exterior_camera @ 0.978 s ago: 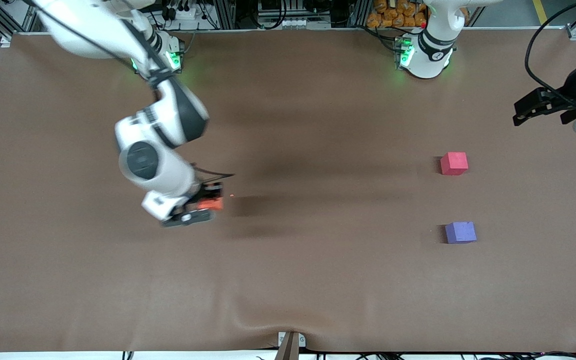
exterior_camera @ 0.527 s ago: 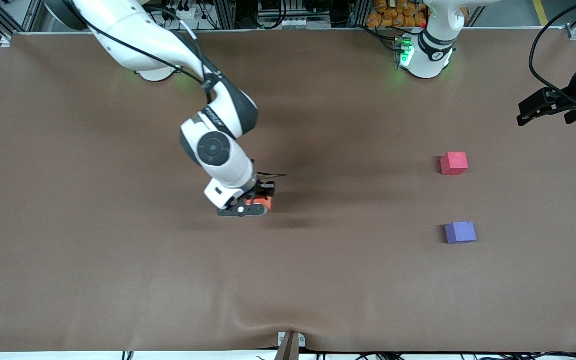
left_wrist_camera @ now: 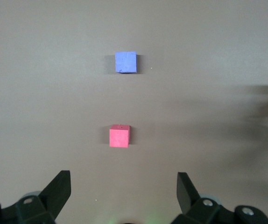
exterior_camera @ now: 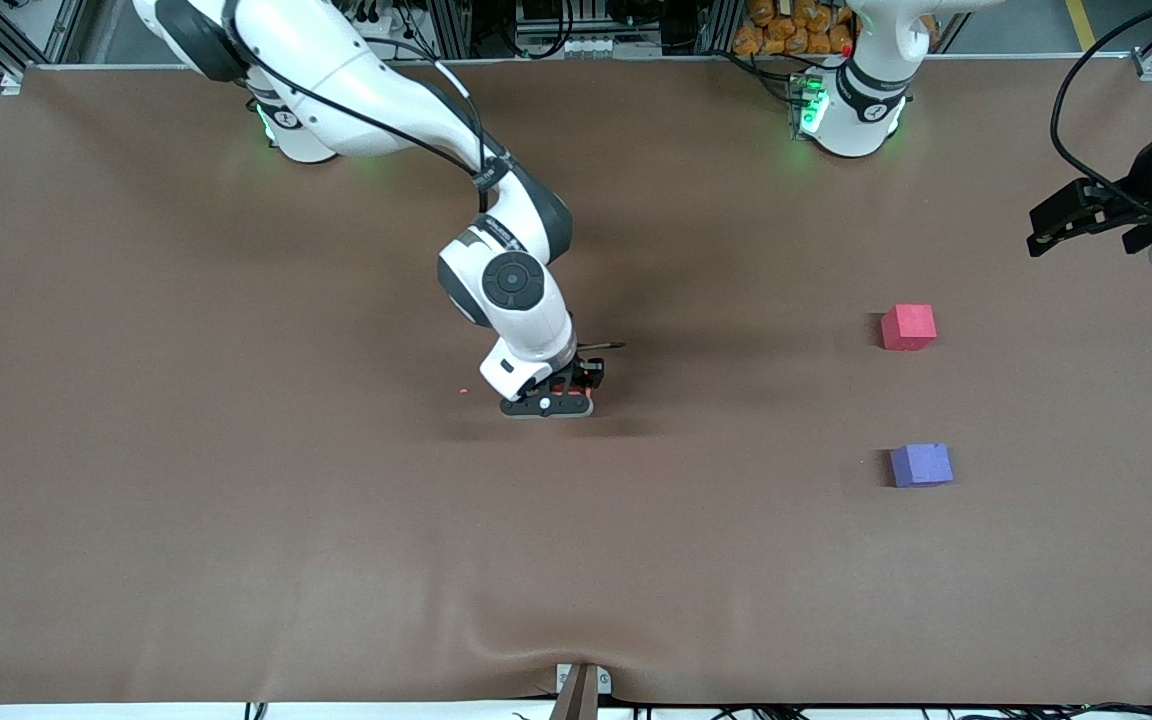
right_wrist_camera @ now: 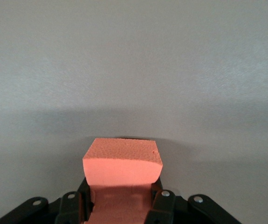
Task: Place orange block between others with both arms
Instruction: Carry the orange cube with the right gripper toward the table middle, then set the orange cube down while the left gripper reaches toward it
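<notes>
The orange block [right_wrist_camera: 123, 163] is squeezed between the black fingers of my right gripper [right_wrist_camera: 122, 198], which is shut on it. In the front view that gripper [exterior_camera: 558, 398] hangs low over the middle of the brown table, and the wrist hides most of the block. The pinkish-red cube [exterior_camera: 908, 327] and the purple-blue cube [exterior_camera: 921, 465] rest apart toward the left arm's end, the purple-blue one nearer the front camera. Both also show in the left wrist view, pinkish-red cube [left_wrist_camera: 119, 136] and purple-blue cube [left_wrist_camera: 125, 62]. My left gripper [exterior_camera: 1061, 222] waits open and empty over the table's end, left gripper [left_wrist_camera: 123, 191].
A tiny orange crumb [exterior_camera: 461, 390] lies on the brown mat [exterior_camera: 236, 520] beside the right gripper. A small metal bracket [exterior_camera: 581, 688] sits at the table's front edge. Cables and equipment line the edge by the arm bases [exterior_camera: 851, 110].
My right arm has carried the orange block from nearer its own end to the table's middle, toward the two cubes. The left arm has barely shifted; the cubes have not moved.
</notes>
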`<state>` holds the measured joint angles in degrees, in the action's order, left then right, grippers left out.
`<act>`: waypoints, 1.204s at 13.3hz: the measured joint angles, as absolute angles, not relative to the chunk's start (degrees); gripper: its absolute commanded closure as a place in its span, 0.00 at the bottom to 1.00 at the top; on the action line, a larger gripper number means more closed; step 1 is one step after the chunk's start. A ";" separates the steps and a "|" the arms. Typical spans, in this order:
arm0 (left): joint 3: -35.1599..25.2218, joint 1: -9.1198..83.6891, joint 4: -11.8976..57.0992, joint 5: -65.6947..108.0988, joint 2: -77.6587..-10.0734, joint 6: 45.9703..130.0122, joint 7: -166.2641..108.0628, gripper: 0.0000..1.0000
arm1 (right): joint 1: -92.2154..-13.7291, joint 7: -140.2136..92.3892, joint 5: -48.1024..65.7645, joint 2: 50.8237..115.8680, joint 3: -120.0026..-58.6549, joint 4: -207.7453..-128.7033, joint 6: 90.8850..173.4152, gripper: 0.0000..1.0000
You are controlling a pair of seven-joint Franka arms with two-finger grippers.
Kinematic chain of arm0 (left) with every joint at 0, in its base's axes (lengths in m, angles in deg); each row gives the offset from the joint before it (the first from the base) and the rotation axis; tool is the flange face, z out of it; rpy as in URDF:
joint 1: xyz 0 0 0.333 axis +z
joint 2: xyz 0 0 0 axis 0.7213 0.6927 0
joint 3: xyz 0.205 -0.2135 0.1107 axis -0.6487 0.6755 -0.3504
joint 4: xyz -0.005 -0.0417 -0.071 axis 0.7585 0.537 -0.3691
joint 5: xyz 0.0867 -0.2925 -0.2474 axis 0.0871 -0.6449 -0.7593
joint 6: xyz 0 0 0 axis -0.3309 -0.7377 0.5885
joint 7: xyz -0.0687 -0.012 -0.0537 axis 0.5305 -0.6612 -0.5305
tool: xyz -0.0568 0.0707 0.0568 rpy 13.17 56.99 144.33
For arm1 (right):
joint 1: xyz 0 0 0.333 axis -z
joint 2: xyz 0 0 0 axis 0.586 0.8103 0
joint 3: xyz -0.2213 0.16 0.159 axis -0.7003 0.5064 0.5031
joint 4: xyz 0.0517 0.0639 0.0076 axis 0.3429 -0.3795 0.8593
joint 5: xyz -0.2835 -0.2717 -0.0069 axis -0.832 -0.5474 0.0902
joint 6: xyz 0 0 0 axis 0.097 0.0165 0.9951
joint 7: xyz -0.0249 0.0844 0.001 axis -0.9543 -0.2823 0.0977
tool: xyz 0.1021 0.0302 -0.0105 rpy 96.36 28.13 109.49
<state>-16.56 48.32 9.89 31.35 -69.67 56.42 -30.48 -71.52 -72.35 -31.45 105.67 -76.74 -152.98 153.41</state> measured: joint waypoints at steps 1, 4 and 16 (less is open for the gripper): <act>-16.53 48.31 9.89 31.35 -69.64 56.45 -30.48 0.00 | -71.89 -72.47 -31.46 106.19 -77.08 -152.93 153.72 0.00; -16.52 48.31 9.90 31.35 -69.58 56.58 -30.48 0.00 | -72.03 -72.64 -31.48 106.44 -77.56 -152.16 153.81 0.00; -15.79 35.70 10.22 31.30 -59.71 63.66 -23.06 0.00 | -55.31 -63.37 -31.48 87.62 -80.02 -150.07 123.77 0.00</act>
<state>-15.79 35.70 10.22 31.30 -59.71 63.66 -23.06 -55.31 -63.37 -31.48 87.62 -80.02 -150.07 123.77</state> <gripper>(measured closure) 0.000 0.000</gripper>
